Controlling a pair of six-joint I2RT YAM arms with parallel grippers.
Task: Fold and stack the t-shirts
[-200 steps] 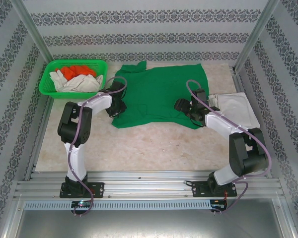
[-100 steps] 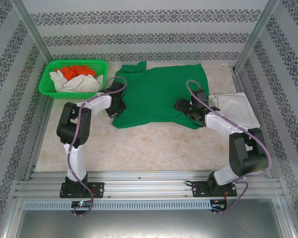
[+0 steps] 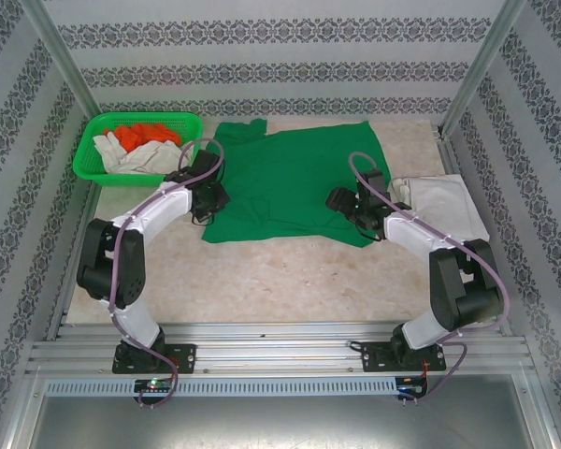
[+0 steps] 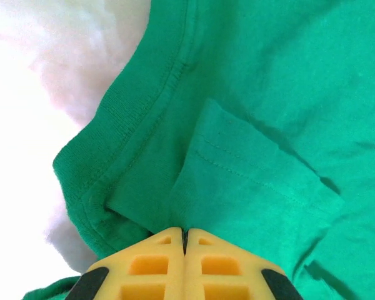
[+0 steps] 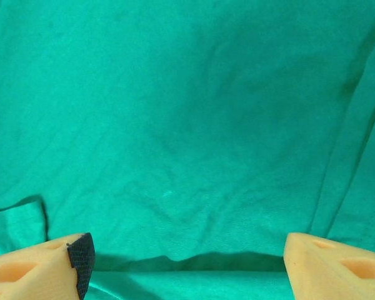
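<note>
The overhead view looks down from behind; both wrist views face the green t-shirt [image 3: 290, 178] close-up.

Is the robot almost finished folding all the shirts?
Not nearly. Done: one off-white shirt lies folded on the right. In hand: the left gripper pinches an edge of the spread green shirt; the right gripper hangs open over it. Left: folding it, plus the orange shirt and off-white cloth in the basket.
</note>
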